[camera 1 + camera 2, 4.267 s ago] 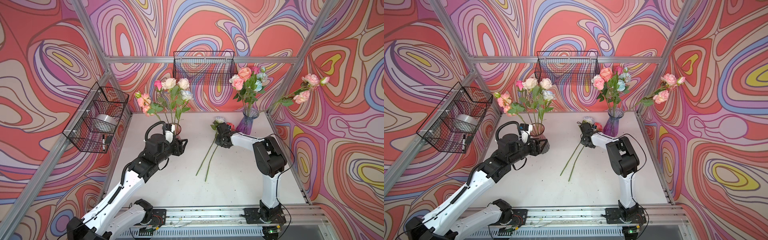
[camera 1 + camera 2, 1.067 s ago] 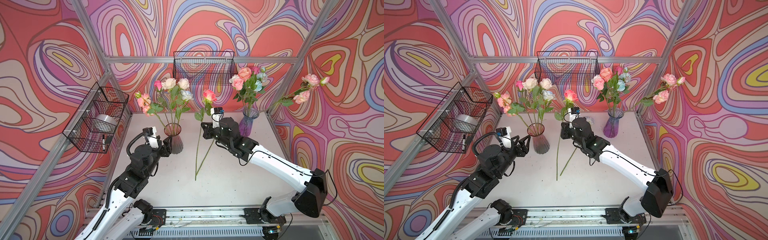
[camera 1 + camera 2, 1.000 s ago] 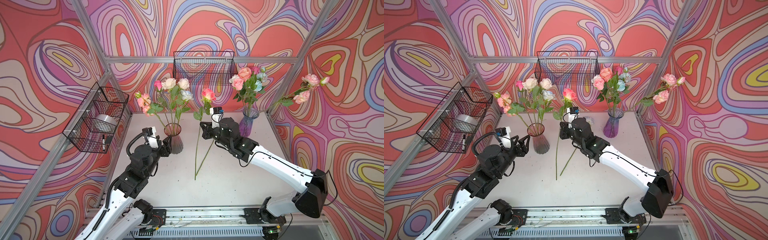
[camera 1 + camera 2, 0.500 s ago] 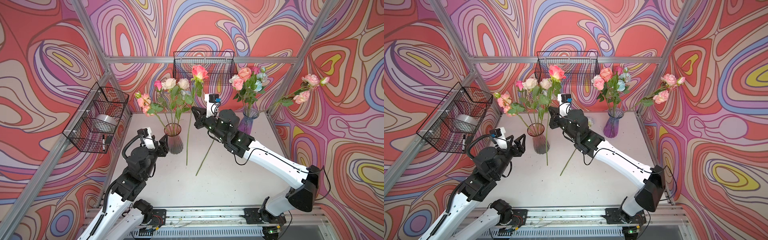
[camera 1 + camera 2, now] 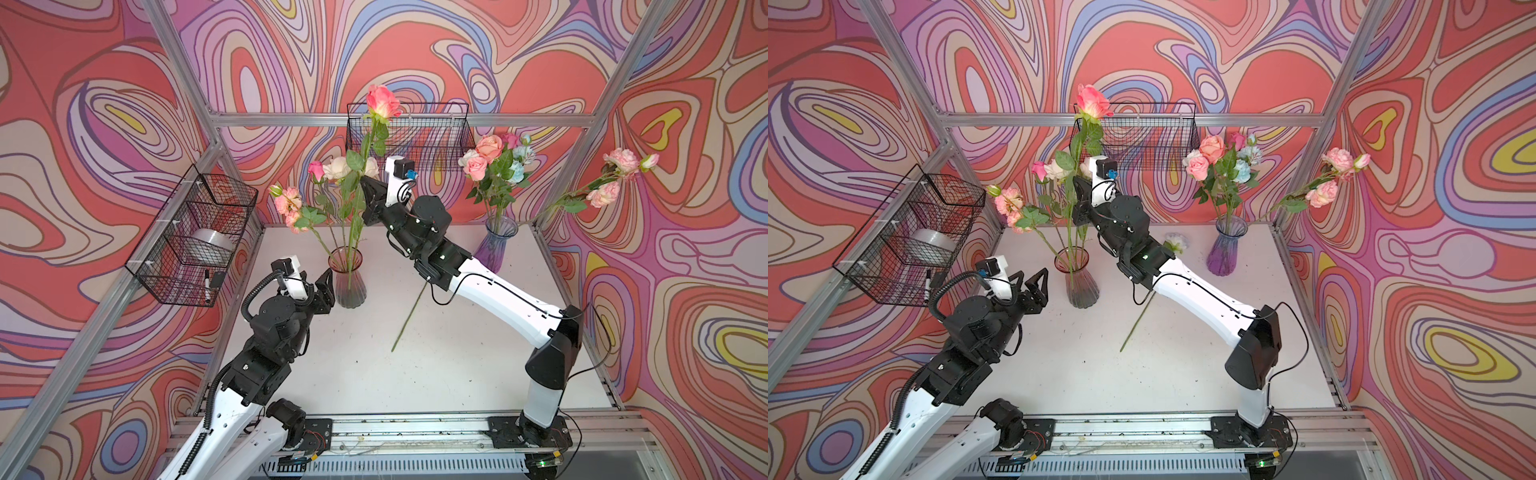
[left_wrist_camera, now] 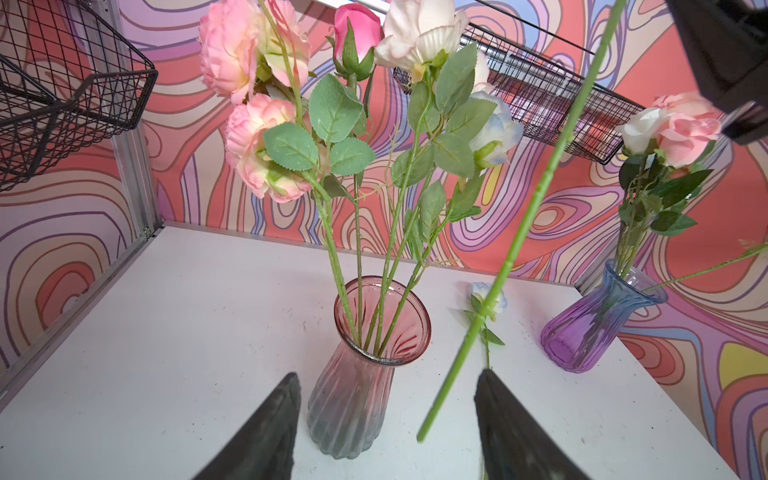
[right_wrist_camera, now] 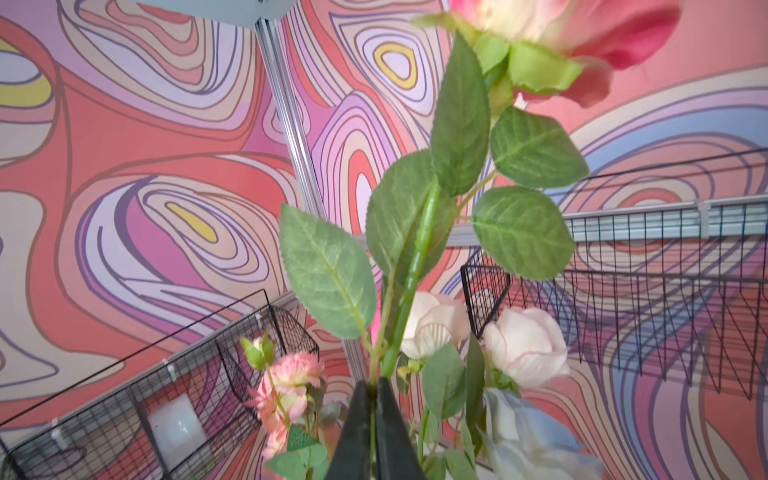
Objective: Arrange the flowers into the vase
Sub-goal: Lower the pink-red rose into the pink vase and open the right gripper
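The right gripper (image 7: 376, 386) is pressed together on the stem of a coral rose (image 5: 381, 104), pinching it below the leaves. It holds the rose nearly upright, high above the pink vase (image 5: 348, 278), so the bloom stands above every flower in that vase. In the left wrist view the rose's cut end hangs free just beside the pink vase's mouth, not inside it. In both top views the stem crosses the mouth.

The left gripper (image 5: 1032, 276) hovers just beside the pink vase, well above the table. Its fingers (image 6: 266, 428) are spread wide and hold nothing.

The pink vase stands upright on the table (image 5: 436, 374) and holds a bunch (image 5: 332, 170) of pink, cream and pale blue roses.

A loose rose (image 5: 409, 316) lies flat on the table, well apart from the pink vase on its far side from the left gripper. The right arm partly covers it. Its pale blue bloom (image 5: 1173, 243) points toward the back wall.

Farther out on that same side stands a purple vase (image 5: 496, 249) with its own roses (image 5: 494, 166). One long spray (image 5: 615, 166) leans out of it, away from the pink vase.
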`<state>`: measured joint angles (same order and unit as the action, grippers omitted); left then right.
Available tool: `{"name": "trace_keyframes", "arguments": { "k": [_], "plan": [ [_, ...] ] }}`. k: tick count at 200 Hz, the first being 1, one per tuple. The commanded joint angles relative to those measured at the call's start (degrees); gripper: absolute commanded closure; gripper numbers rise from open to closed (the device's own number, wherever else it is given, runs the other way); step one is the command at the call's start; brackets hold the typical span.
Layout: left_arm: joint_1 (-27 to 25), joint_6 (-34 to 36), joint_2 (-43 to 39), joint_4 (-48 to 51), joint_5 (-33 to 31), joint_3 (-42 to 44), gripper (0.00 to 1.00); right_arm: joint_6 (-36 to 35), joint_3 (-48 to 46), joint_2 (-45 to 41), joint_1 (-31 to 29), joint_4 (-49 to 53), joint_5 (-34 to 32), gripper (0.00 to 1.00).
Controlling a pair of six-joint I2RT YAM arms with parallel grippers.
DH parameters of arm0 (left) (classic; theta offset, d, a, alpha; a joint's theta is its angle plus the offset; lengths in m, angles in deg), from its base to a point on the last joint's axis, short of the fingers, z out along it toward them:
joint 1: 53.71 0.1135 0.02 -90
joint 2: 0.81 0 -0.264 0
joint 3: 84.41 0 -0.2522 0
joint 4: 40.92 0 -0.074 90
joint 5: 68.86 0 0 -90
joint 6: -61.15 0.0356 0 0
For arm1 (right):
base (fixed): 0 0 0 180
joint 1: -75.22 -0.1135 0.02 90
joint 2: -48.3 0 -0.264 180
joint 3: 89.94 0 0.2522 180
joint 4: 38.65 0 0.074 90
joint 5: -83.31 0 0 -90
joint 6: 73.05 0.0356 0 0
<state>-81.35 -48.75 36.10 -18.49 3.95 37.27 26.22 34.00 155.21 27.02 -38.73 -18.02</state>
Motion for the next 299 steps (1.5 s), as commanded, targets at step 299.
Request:
{"name": "trace_keyframes", "arguments": {
  "k": [299],
  "plan": [
    [5.7,-3.37,1.1,-2.03,4.78,0.43,0.31,-13.56,-8.18,7.06,-4.93,2.21,-7.27,0.76]
  ]
}}
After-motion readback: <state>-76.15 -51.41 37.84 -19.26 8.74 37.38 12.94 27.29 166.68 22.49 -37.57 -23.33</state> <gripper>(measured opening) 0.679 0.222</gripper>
